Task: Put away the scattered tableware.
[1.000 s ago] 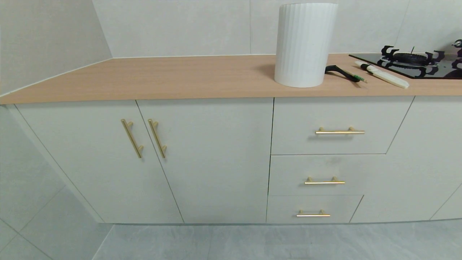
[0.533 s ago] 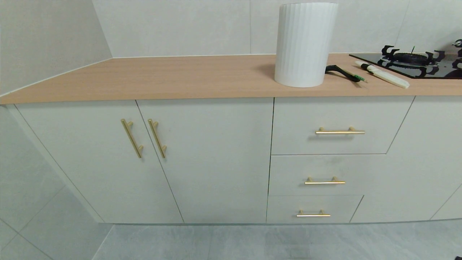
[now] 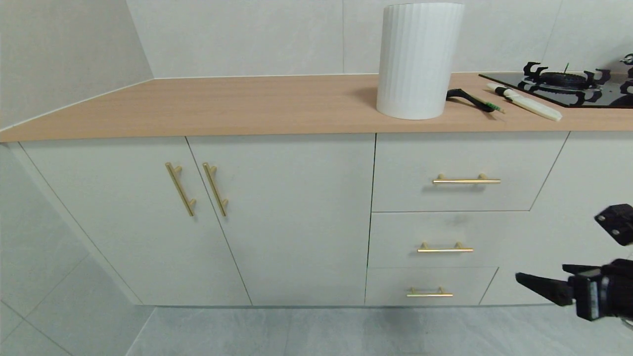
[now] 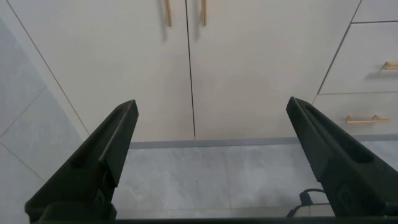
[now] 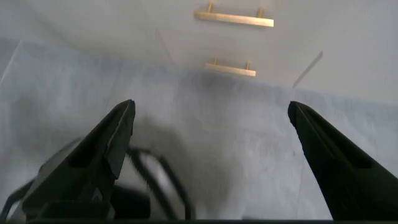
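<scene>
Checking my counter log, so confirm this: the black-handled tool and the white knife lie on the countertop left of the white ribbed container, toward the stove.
Not right: the side is wrong. The black-handled tool and the white knife lie on the countertop right of the white ribbed container, toward the stove. The head view shows it.

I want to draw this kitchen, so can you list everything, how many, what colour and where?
Countertop: one, brown, above the cupboards.
Ribbed container: one, white, on the countertop.
Black utensil: one, black, beside the container.
White utensil: one, white, by the stove.
Stove: one, black, countertop's right end.
Cupboard doors: two, pale grey, left.
Drawers: three, pale grey, stacked under the container.
Left gripper: one, black, before the cupboard doors.
Right gripper: one, black, near the lower drawers.
</scene>
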### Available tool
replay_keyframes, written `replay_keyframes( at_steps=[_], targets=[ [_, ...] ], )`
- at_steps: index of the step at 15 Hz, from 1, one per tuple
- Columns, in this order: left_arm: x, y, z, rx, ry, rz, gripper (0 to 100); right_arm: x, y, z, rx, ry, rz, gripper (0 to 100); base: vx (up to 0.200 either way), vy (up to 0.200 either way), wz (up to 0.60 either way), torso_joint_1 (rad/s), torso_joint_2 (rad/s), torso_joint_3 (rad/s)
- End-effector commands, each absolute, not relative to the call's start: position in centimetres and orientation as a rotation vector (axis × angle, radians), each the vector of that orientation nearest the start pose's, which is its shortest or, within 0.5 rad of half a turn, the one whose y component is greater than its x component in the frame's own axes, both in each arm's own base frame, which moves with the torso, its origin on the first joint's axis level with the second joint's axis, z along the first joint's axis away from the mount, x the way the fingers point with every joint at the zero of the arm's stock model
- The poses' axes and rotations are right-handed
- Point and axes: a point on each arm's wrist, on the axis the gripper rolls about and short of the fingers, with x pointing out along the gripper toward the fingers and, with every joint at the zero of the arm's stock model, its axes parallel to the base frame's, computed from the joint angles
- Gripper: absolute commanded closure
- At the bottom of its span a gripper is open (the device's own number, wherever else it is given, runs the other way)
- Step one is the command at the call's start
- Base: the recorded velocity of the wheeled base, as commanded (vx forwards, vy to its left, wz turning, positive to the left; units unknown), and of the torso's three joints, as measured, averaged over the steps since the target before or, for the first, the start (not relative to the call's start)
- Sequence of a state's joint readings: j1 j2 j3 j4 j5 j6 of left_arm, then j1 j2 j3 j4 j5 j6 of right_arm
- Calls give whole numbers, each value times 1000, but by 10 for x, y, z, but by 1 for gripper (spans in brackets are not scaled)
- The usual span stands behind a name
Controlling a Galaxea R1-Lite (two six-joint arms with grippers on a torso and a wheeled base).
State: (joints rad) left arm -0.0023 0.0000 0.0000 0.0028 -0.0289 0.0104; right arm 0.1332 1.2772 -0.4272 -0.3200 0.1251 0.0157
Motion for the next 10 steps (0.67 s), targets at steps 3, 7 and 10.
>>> replay_keyframes(
  at_steps=[3, 7, 10],
  targets=[
    [-23, -1, 75, 11, 3, -32, 0, 275, 39, 78, -9, 611, 186, 0, 0, 0, 0, 0, 0, 0],
    [-23, -1, 75, 11, 3, -32, 0, 315, 42, 48, -6, 578, 172, 0, 0, 0, 0, 0, 0, 0],
    [-23, -1, 75, 11, 3, -31, 0, 337, 44, 38, -5, 554, 169, 0, 0, 0, 0, 0, 0, 0]
  ],
)
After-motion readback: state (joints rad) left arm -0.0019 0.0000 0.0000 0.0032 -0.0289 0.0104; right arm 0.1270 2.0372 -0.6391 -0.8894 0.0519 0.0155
